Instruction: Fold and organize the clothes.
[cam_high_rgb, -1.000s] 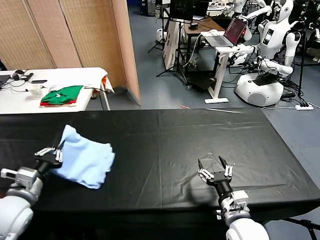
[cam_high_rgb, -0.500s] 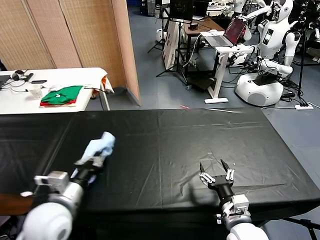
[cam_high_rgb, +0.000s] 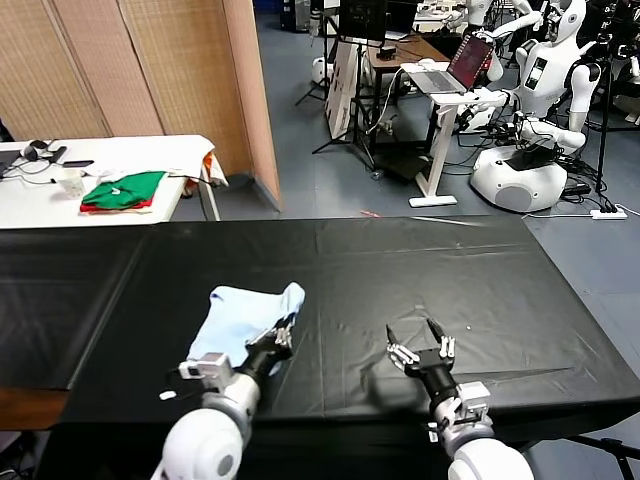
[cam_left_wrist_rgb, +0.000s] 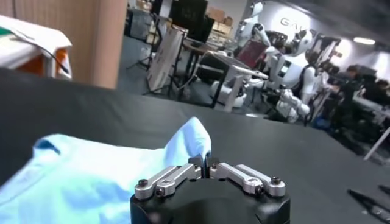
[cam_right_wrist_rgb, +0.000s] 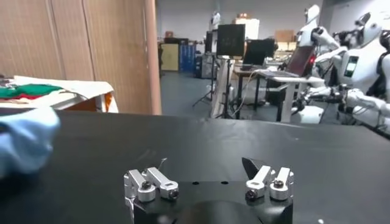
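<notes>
One pale blue T-shirt (cam_high_rgb: 243, 318), bunched up on the black worktop (cam_high_rgb: 420, 270), left of centre & nearer the front edge. Long axis runs roughly side to side w/ a slight tilt; one corner peaks up at its right end, the other end drapes lower toward the robot's left. Lettering not visible.

Left tool (cam_high_rgb: 277, 335) at the shirt's near-right edge, jaws pinched narrow on the fabric; in the left wrist view the fingertips (cam_left_wrist_rgb: 204, 165) meet right at the raised blue tip (cam_left_wrist_rgb: 192, 137). Left arm comes up from the front edge, forearm angled fwd & to the right, low over the worktop.

Right tool (cam_high_rgb: 417, 344) well apart from the shirt, right of centre near the front edge, jaws spread wide, holding nothing; well above the black surface, pointing fwd. Right wrist view: both fingers (cam_right_wrist_rgb: 267, 175) splayed, shirt a blue blur far off to the side (cam_right_wrist_rgb: 24, 143).

Count: 1 shirt, 2 tools. Side table (cam_high_rgb: 40, 200) back left w/ a folded green-and-red pile (cam_high_rgb: 123, 190). Other white robots (cam_high_rgb: 540, 110) in the bkgd.
</notes>
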